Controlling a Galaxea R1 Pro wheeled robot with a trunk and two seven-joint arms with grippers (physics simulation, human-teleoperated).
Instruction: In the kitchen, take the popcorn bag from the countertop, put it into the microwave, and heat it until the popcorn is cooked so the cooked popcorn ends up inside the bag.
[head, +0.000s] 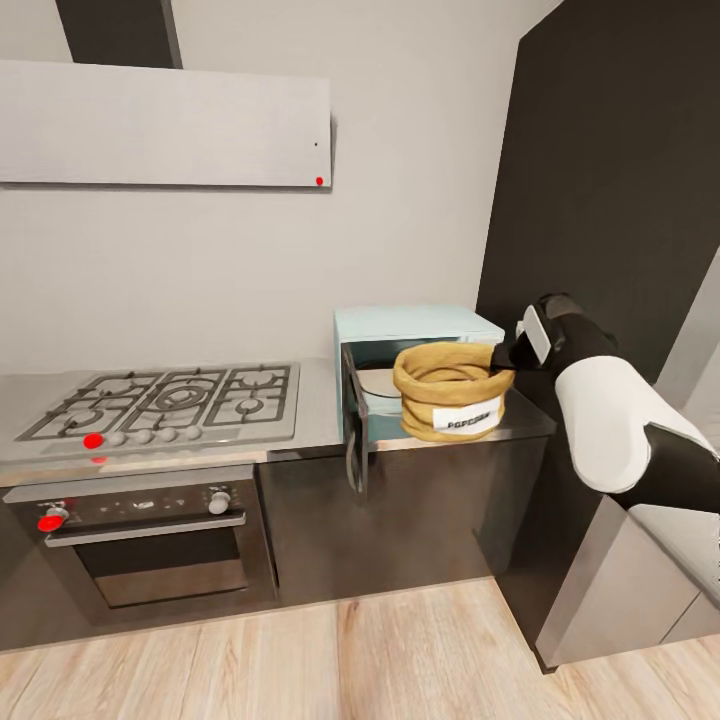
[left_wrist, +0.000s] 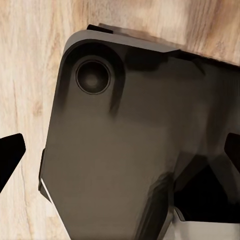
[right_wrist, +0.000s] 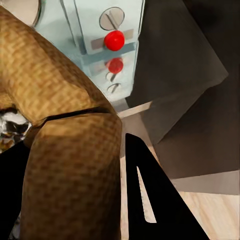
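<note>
Right gripper: closed on the rolled rim of the bag, one dark finger seen outside the cloth, the other at the inner side.
Left gripper: two dark fingertips are seen far apart at the picture's edges, so it is open and nothing is held; a dark part of the robot and the wood floor are seen behind.
Bag: a squat tan woven sack, the rim rolled down, a white label on the front; it is held by the rim in front of the open microwave, above the counter.
Microwave: pale blue, door swung open to the left; a knob with a red dot is seen on its panel.
Counter: grey, with a steel hob further left.
</note>
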